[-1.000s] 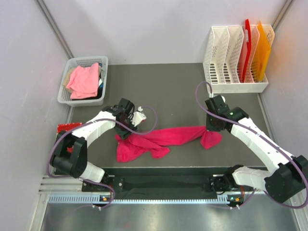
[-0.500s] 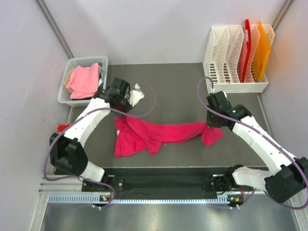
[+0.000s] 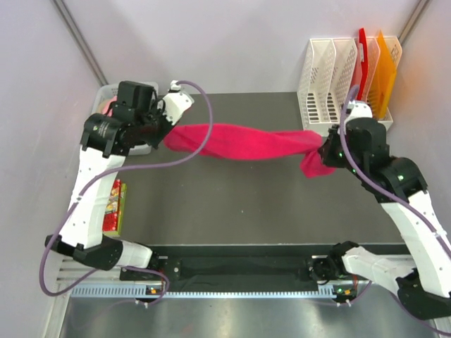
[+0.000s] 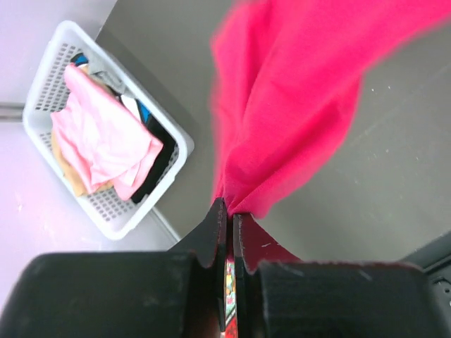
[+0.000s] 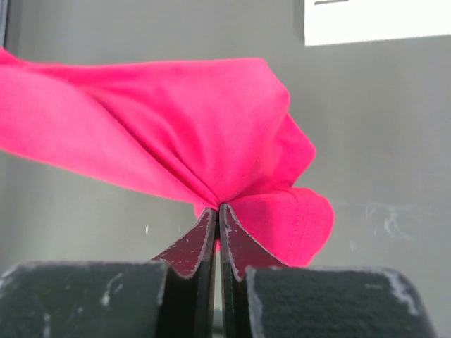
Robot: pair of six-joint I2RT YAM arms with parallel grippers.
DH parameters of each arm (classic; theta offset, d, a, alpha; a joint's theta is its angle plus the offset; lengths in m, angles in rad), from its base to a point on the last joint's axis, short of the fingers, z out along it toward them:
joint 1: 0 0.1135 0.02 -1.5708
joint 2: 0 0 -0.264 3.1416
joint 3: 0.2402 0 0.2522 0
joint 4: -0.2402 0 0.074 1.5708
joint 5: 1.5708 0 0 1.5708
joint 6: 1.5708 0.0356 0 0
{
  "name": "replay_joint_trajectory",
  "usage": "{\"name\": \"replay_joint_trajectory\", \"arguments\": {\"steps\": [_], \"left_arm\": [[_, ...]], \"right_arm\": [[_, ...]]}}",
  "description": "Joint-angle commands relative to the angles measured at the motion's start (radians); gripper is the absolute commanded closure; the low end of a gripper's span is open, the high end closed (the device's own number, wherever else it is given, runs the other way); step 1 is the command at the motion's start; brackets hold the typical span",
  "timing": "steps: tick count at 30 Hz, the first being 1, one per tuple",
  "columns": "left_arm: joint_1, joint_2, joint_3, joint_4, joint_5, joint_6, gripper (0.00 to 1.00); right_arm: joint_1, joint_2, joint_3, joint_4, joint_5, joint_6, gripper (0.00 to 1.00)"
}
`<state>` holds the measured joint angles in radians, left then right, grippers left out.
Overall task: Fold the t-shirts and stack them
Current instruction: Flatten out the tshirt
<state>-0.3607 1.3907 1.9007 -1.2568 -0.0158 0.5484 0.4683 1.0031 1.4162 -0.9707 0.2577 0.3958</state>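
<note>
- Magenta t-shirt (image 3: 243,143) has risen off the tabletop (image 3: 232,204); we hold it stretched and twisted.
- Left gripper (image 4: 225,211) and right gripper (image 5: 217,213) clamp its ends tight; untwisting likely comes next.

From above, my left arm (image 3: 91,186) hides most of the white basket (image 3: 104,92) at the table's far-left corner. The magenta t-shirt (image 4: 282,105) blurs off my left wrist view's top edge. The flat red thing (image 3: 115,208) by the left edge is too small to name.
</note>
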Motion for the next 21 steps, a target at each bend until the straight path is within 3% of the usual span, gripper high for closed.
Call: {"name": "replay_joint_trajectory", "arguments": {"steps": [1, 7, 10, 16, 21], "left_arm": [[0.002, -0.047, 0.122, -0.243, 0.002, -0.015, 1.00], [0.000, -0.130, 0.173, -0.251, -0.081, -0.004, 1.00], [-0.001, -0.139, 0.132, -0.251, -0.056, -0.007, 1.00], [-0.001, -0.107, 0.015, -0.242, 0.043, 0.004, 1.00], [-0.001, -0.082, -0.045, -0.207, 0.025, 0.050, 1.00]], "right_arm": [[-0.005, -0.055, -0.003, -0.138, -0.096, 0.029, 1.00], [-0.005, -0.170, -0.052, -0.284, -0.199, 0.064, 1.00], [-0.007, -0.199, -0.085, -0.316, -0.199, 0.069, 1.00], [-0.005, -0.179, -0.189, -0.251, -0.190, 0.087, 1.00], [-0.003, -0.166, -0.192, -0.237, -0.186, 0.089, 1.00]]}}
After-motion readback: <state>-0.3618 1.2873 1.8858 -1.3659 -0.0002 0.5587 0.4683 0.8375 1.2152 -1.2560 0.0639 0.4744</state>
